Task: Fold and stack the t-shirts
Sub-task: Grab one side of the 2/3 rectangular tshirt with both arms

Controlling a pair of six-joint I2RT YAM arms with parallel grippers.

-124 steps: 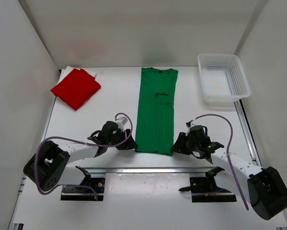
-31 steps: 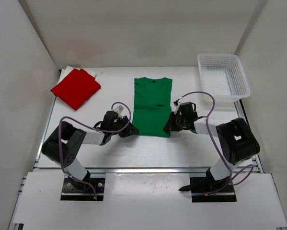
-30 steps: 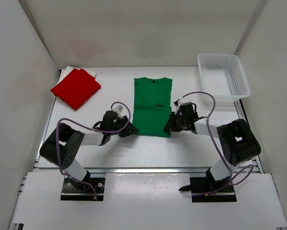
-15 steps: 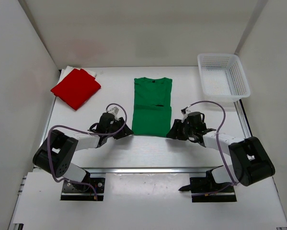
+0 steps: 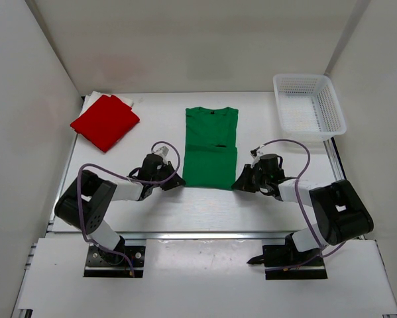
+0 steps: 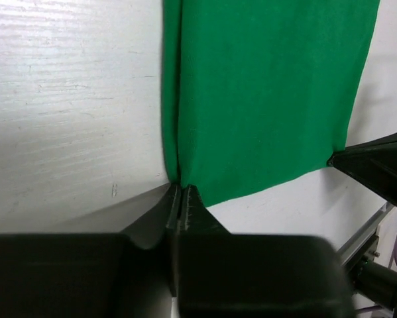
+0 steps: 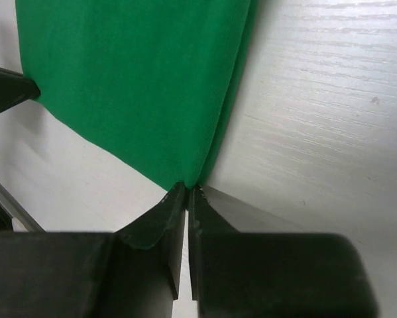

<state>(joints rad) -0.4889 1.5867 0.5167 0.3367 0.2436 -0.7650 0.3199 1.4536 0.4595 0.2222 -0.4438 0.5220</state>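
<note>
The green t-shirt [image 5: 210,149] lies folded into a short rectangle in the middle of the table, collar at the far end. My left gripper [image 5: 178,180] is shut on its near left corner [image 6: 182,187]; the cloth [image 6: 264,93] runs into the closed tips. My right gripper [image 5: 238,184] is shut the same way on the near right corner [image 7: 187,187] of the green cloth [image 7: 132,79]. The red t-shirt [image 5: 105,121] lies folded at the far left on top of the white t-shirt [image 5: 92,99], of which only an edge shows.
A white lattice basket [image 5: 309,106] stands at the far right. White walls close the table on the left, back and right. A metal rail [image 5: 205,234] runs along the near edge. Cables loop over both arms.
The long green strip has had its near third folded over. Since half a second ago both grippers moved in to its near corners and shut there.
</note>
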